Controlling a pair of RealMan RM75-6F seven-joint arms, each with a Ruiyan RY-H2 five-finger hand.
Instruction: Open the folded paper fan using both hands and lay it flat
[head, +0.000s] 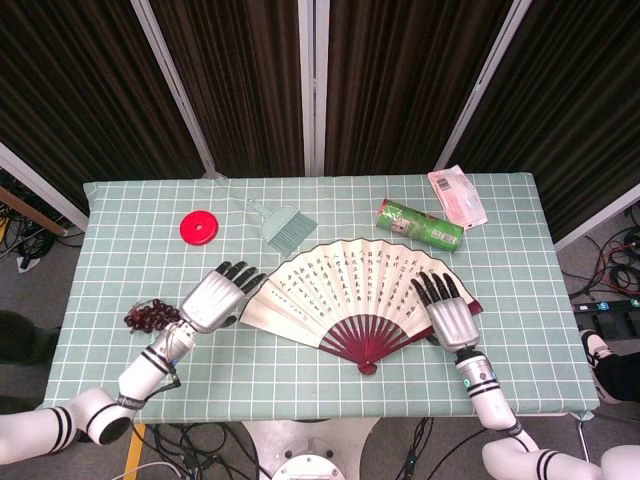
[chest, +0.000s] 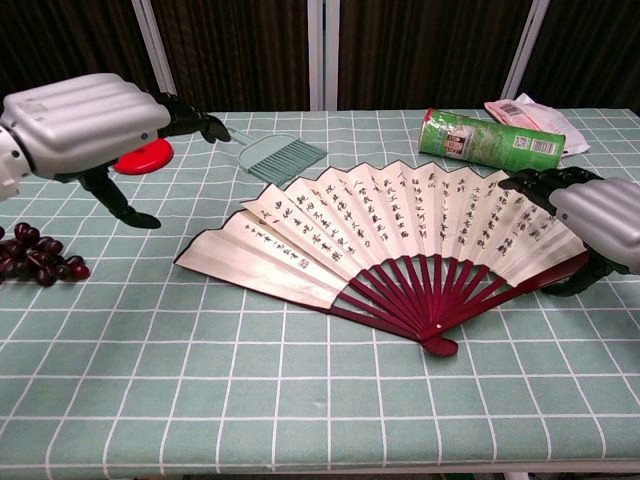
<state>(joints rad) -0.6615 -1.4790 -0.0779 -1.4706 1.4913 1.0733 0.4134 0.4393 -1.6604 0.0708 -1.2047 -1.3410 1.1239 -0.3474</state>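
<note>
The paper fan (head: 352, 290) (chest: 400, 235) lies spread open and flat on the green checked table (head: 300, 380), its pale leaf with dark writing facing up and its dark red ribs meeting at the pivot (chest: 440, 343) near me. My left hand (head: 214, 296) (chest: 85, 125) hovers off the fan's left edge, fingers apart and holding nothing. Over the fan's right end sits my right hand (head: 447, 314) (chest: 592, 215). Its fingers spread over the leaf and its thumb lies against the dark red outer stick (chest: 545, 283), not pinching it.
Behind the fan lie a small teal brush (head: 282, 224), a red lid (head: 198, 228), a green can (head: 420, 225) on its side and a pink packet (head: 457, 196). A bunch of dark grapes (head: 150, 316) sits at the left by my left forearm.
</note>
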